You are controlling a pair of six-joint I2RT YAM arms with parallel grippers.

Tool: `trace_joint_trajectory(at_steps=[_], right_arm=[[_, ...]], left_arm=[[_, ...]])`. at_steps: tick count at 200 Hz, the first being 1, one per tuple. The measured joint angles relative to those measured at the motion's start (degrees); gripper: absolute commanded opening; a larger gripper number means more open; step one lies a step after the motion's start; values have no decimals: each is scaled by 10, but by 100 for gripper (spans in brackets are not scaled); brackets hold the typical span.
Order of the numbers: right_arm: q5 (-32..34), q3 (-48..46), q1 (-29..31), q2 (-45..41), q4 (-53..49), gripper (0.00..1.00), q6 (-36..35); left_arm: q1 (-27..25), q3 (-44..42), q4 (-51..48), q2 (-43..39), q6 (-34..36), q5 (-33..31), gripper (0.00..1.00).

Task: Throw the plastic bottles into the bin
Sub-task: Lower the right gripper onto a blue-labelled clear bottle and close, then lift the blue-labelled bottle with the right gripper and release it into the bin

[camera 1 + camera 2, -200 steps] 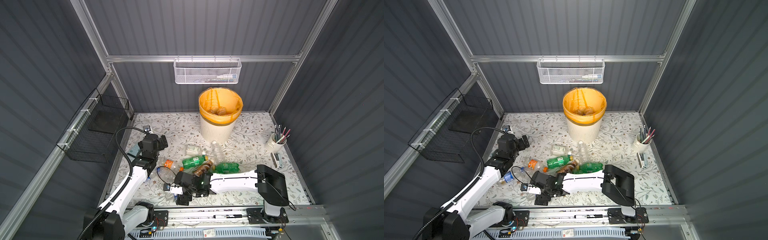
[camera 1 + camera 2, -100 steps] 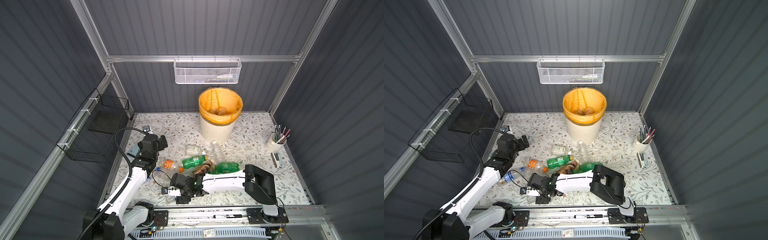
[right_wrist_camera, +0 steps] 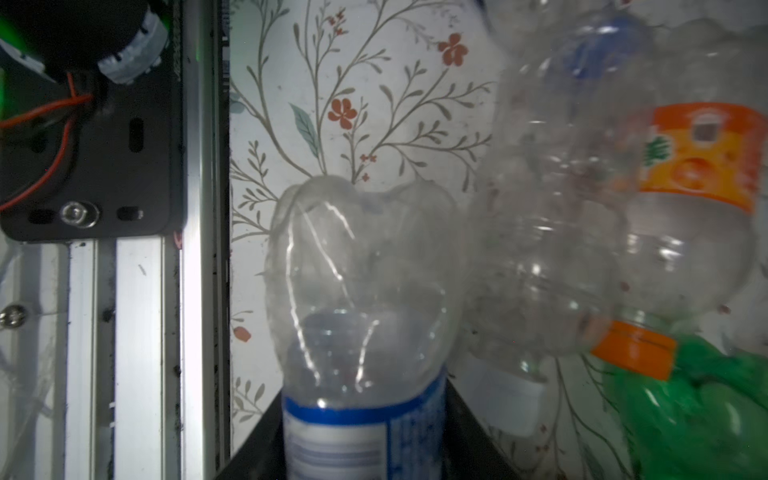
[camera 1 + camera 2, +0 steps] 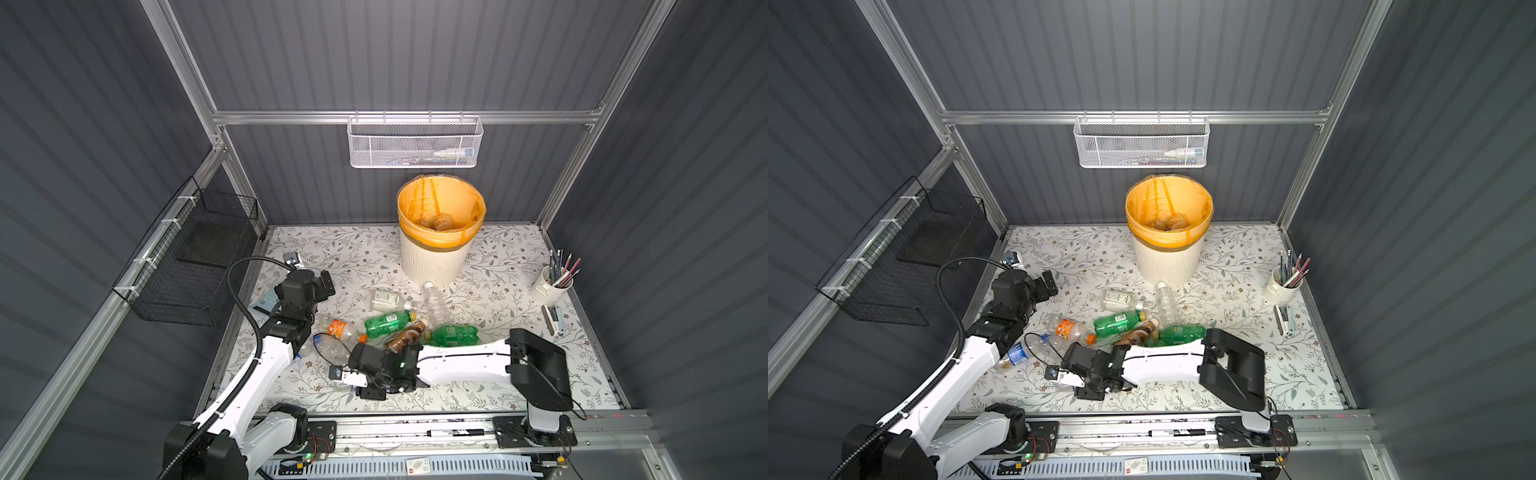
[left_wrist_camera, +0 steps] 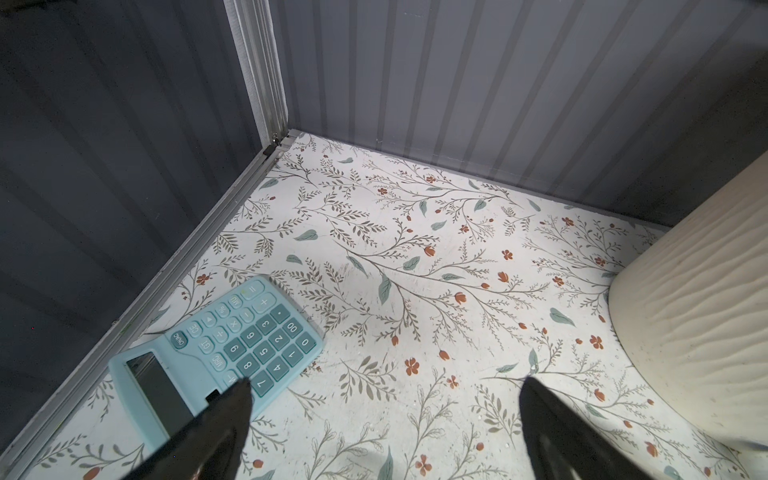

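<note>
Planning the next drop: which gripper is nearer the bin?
Left. The left gripper hangs open left of the bin; the right gripper is farther off, at the front, shut on a bottle.

surface [image 4: 498, 291] white with grey-green sprigs and rust flowers. bin [image 4: 432, 262] cream, ribbed; liner [image 4: 419, 199] orange. calculator [image 5: 216, 353] pale blue. green bottle [image 4: 386, 322], brown bottle [image 4: 405, 338]; clear orange-label bottle [image 4: 338, 328], clear blue-label bottle [image 3: 357, 332].

Upper centre of the table [image 4: 498, 257]: bin [image 4: 432, 266], near the back wall, with the wall basket [image 4: 414, 145] above it. Mid-frame, in front of the bin: bottles [image 4: 390, 322] in a heap. Beside the front rail [image 3: 137, 332]: lone bottle [image 3: 361, 332]. Right edge: pencil cup [image 4: 547, 291]. Left edge: calculator [image 5: 216, 353], with the wire rack [image 4: 195, 266] on the wall beyond.
</note>
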Motion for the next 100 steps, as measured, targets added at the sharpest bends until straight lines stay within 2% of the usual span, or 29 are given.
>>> trace_joint_trajectory(at_steps=[22, 48, 77, 100], right_arm=[[42, -50, -24, -105, 17, 43, 20], [133, -97, -50, -247, 42, 43, 16], [248, -139, -57, -428, 99, 43, -58], [299, -160, -59, -546, 198, 44, -146]], left_arm=[[0, -5, 0, -3, 0, 8, 100], [0, -8, -1, -2, 0, 26, 100], [0, -9, 1, 1, 0, 52, 100], [0, -11, 4, 4, 0, 72, 100]])
